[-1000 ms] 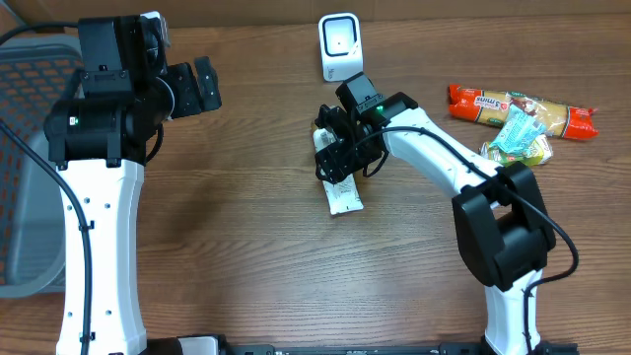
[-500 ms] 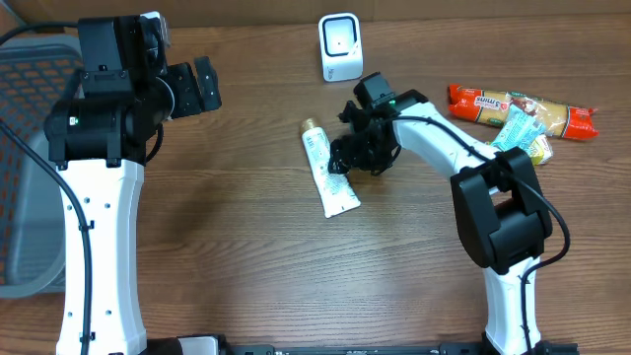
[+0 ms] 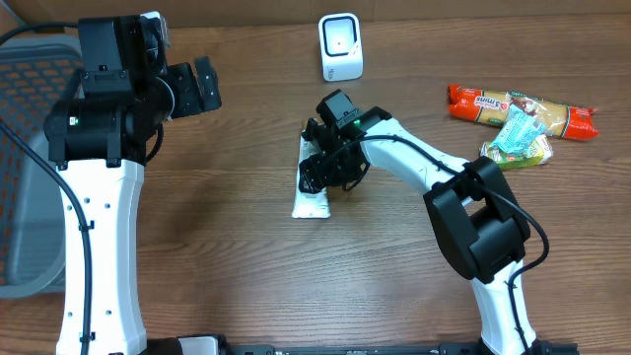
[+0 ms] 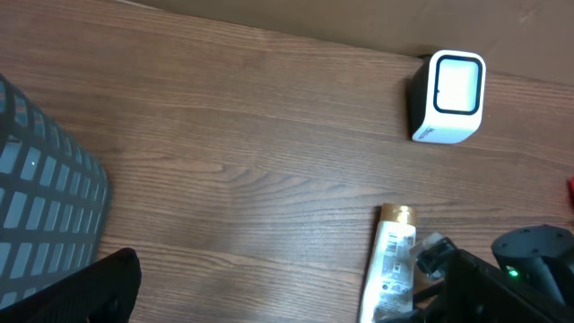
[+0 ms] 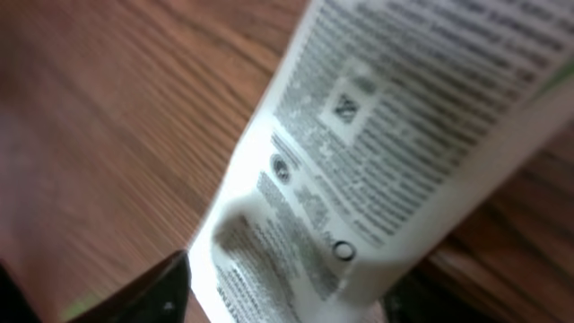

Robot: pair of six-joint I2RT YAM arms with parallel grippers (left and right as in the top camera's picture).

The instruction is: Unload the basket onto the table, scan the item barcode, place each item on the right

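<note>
**Tube on the table under the right arm, below the scanner**

A white tube (image 3: 310, 200) lies flat on the wooden table (image 3: 246, 266) near the middle of the overhead frame. Its flat crimped end points toward the bottom of the frame. The left wrist view shows a gold cap (image 4: 397, 213) at its other end, pointing toward the scanner (image 3: 340, 46). The scanner is a small white box standing at the top centre of the frame, well apart from the tube.

The right gripper (image 3: 323, 176) sits directly over the middle of the tube and hides that part from above. In the right wrist view the tube's printed back fills the frame, blurred, with blocks of small text and a square code. One dark finger (image 5: 152, 287) shows at the lower left, just beside the tube's edge. Whether the jaws are clenched on the tube or only straddle it cannot be told.

The left gripper (image 3: 197, 87) hangs at the upper left with its jaws spread wide and nothing between them.

A grey mesh basket (image 3: 22, 227) stands along the left edge; only its mesh shows in view.

At the upper right, a long orange packet (image 3: 523, 106) lies on the table, with a smaller green and blue packet (image 3: 515, 140) overlapping its lower edge.
</note>
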